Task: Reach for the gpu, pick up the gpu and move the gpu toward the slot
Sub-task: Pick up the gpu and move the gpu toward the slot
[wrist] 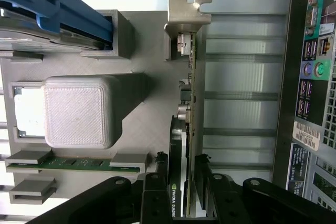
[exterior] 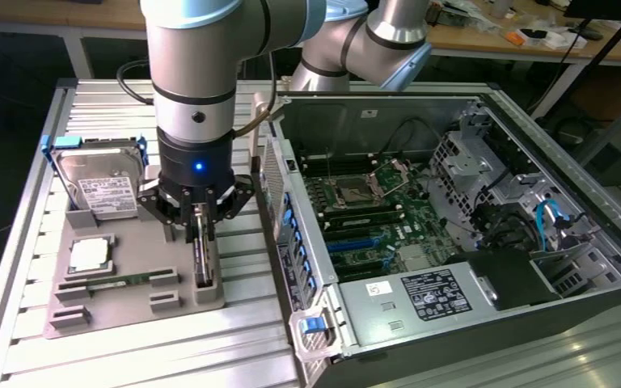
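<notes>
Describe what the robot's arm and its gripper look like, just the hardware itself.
The arm is built of smooth silver-grey tubes with pale blue caps at the joints and black rings between sections. Its wrist ends in a black cylinder with a small blue light glowing on it. A dark cable loops beside the wrist. The gripper is black, with angled linkage fingers joined by round pivot pins.

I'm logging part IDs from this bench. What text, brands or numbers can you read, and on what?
"NVIDIA QUADRO", only partly legible, on the gpu edge.
"5" on a small white sticker on the PC case.
Hard drive label: print too small to read.
White label in the case: unreadable.
Stickers on the case's rear panel: too blurred to read.
</notes>
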Robot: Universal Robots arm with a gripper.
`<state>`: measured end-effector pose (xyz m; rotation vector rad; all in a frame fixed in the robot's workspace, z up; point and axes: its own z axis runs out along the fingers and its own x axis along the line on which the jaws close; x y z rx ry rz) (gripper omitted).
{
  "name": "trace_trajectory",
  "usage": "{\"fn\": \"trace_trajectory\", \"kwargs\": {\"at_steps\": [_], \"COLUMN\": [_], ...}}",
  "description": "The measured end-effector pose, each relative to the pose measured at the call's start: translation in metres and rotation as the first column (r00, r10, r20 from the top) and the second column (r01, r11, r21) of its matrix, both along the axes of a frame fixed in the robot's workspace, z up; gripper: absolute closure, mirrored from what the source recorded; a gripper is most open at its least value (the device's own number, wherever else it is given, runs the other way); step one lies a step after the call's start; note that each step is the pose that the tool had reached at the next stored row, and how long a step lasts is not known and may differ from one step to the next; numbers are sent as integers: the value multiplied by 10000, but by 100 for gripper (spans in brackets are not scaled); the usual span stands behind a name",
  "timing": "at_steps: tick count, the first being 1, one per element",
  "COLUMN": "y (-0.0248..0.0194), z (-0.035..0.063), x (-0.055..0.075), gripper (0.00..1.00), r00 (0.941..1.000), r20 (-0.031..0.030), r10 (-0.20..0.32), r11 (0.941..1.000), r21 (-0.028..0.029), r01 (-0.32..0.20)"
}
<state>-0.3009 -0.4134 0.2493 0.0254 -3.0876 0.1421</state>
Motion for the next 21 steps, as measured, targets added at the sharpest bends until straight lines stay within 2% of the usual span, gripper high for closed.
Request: {"fn": "trace_trajectory", "kwargs": {"at_steps": [9, 16, 21], "y": [0, 0, 3], "z": [3, 154, 290], "x": [0, 0, 0], "gripper": [65, 65, 65], "r00": [10000, 10000, 10000], "r20": [0, -1, -1], "r10": [1, 5, 13], "r11": [10000, 10000, 10000], "r21": [4, -1, -52], "r01": [-1, -5, -13]}}
